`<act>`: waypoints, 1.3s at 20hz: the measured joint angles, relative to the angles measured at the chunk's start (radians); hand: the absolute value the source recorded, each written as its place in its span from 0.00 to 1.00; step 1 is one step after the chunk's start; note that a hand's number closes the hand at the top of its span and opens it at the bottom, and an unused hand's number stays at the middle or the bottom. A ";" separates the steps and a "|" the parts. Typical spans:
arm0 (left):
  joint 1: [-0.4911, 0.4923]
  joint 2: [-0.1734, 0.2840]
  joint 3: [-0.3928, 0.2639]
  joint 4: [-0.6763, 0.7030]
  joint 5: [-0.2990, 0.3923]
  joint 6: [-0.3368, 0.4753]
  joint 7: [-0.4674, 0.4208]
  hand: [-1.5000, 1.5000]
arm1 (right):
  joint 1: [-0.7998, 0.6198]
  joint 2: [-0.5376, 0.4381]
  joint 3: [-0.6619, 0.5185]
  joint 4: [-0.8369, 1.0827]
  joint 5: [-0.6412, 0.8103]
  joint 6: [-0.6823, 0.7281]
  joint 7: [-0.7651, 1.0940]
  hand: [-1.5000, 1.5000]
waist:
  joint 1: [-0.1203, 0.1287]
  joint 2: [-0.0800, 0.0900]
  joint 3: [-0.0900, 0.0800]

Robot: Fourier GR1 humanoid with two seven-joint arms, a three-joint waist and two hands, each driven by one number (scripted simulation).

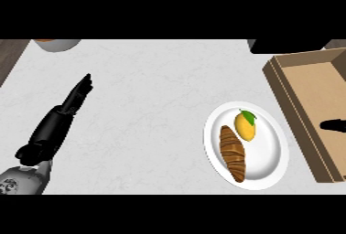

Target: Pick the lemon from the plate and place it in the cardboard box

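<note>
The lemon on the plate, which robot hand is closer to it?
Right. The right hand shows only as fingers over the cardboard box, just right of the lemon. The left hand rests far across the counter.

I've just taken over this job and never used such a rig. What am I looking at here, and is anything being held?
This is one view from the robot's head, looking steeply down at a pale marbled counter. The black left hand on its grey forearm lies at the left, fingers straight, holding nothing. Of the right hand only a dark tip shows, over the open brown cardboard box; its fingers can't be judged. The yellow lemon with a green leaf sits on the white round plate beside a brown croissant.
</note>
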 measured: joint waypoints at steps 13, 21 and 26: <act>-0.058 -0.008 0.021 0.058 -0.004 -0.077 0.004 0.50 | 0.011 -0.191 0.132 0.009 0.344 0.160 -0.181 0.00 | 0.019 -0.002 -0.001; -0.068 -0.023 0.028 0.064 -0.017 -0.091 0.010 0.50 | -0.083 -0.217 0.335 -0.174 0.480 0.333 0.120 0.00 | 0.023 -0.004 -0.002; -0.068 -0.030 0.047 0.076 -0.018 -0.112 0.005 0.50 | -0.155 -0.133 0.449 -0.236 0.555 0.428 0.335 0.00 | 0.023 -0.003 -0.001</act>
